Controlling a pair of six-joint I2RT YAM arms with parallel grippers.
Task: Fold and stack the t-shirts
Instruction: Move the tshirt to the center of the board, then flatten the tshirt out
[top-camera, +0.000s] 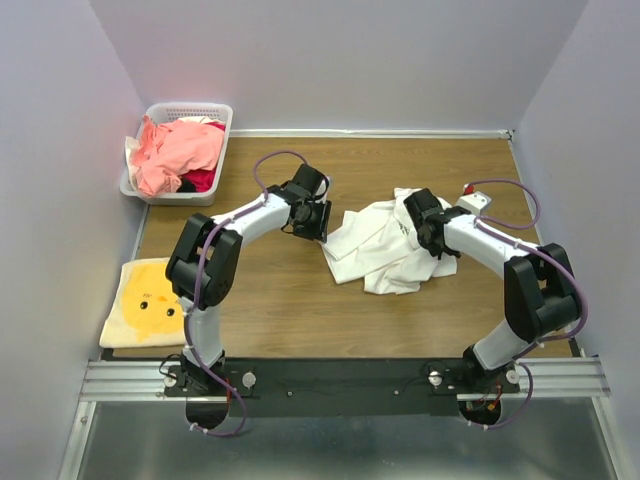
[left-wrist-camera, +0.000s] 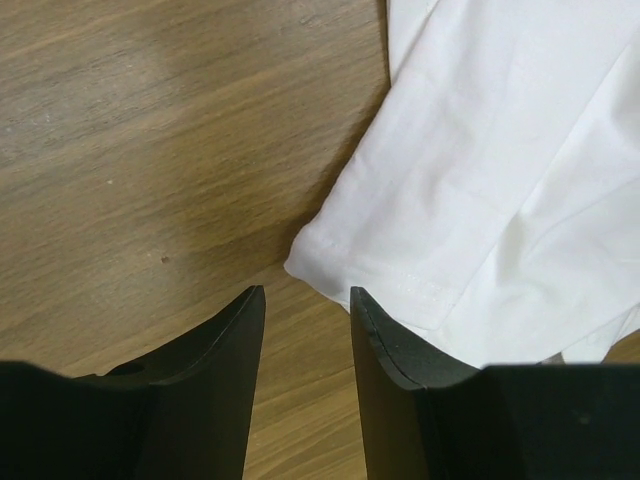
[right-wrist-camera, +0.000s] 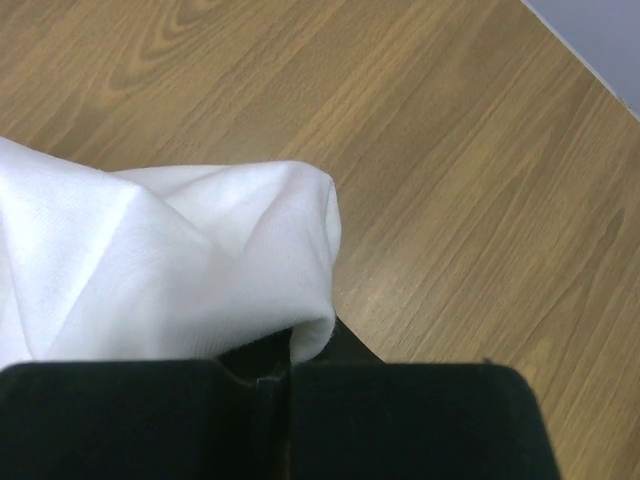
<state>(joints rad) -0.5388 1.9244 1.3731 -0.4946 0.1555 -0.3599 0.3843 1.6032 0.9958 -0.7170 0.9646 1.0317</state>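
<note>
A white t-shirt (top-camera: 385, 255) lies crumpled on the wooden table, right of centre. My right gripper (top-camera: 420, 222) is on its upper right part. In the right wrist view that gripper (right-wrist-camera: 290, 365) is shut on a raised fold of the white t-shirt (right-wrist-camera: 170, 260). My left gripper (top-camera: 322, 225) hovers at the shirt's left edge. In the left wrist view it (left-wrist-camera: 305, 300) stands open with bare wood between its fingers. A hemmed corner of the white t-shirt (left-wrist-camera: 480, 180) lies just ahead of the right finger (left-wrist-camera: 390, 340). Salmon-pink (top-camera: 180, 150) and red (top-camera: 202, 180) t-shirts fill the basket.
A white lattice basket (top-camera: 190, 108) stands at the table's far left corner. A folded yellow cloth with a face print (top-camera: 145, 300) lies at the near left. A small white camera with a red part (top-camera: 474, 198) sits on the right arm. Grey walls close in three sides.
</note>
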